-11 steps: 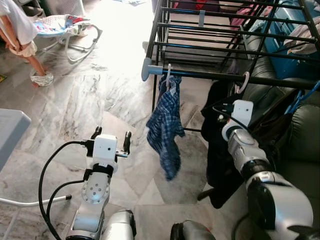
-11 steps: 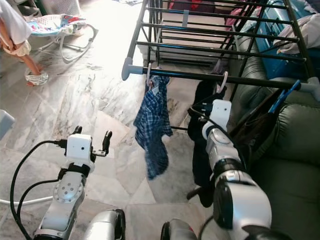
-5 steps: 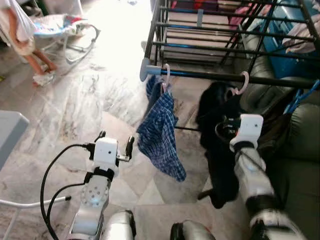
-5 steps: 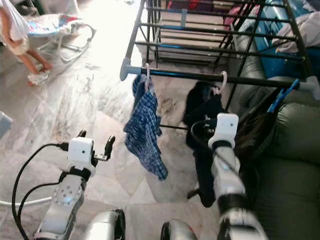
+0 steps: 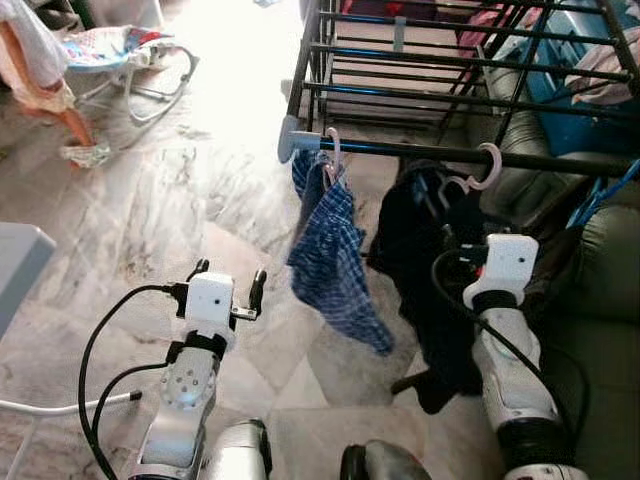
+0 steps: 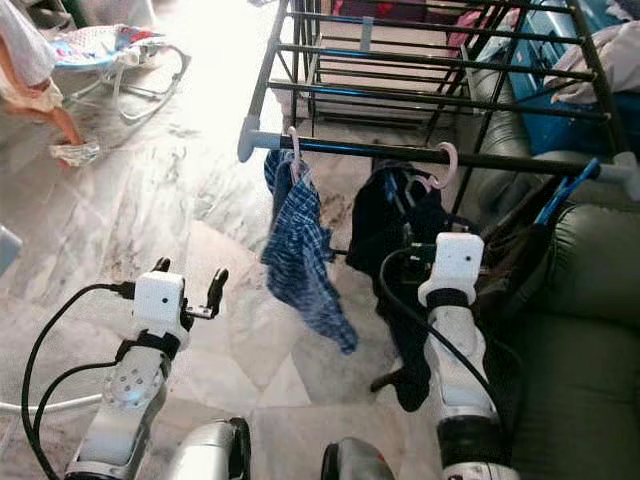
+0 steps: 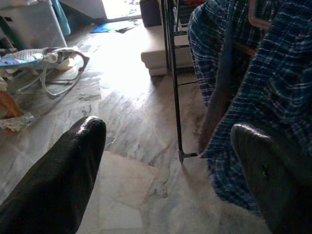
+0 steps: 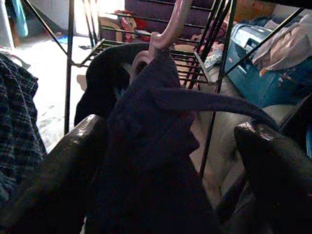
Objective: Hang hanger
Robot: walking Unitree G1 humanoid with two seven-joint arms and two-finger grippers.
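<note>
Right gripper (image 8: 170, 146), fingers spread and empty, faces the limp dark garment (image 8: 151, 161); the rigid pink hanger (image 8: 168, 29) on the rack's front rail (image 6: 400, 155) likely offers surer hold.

- From our head, both eyes look down on the drying rack (image 5: 450, 90) and floor.
- Our wrist cameras sit close, facing the hung clothes both eyes share.

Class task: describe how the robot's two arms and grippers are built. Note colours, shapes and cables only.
Both arms are silver, built from rounded jointed segments. Each ends in a white boxy wrist block carrying two long black fingers. The left gripper has black cables looping out from its wrist. The right gripper has a black cable curving along its forearm.
</note>
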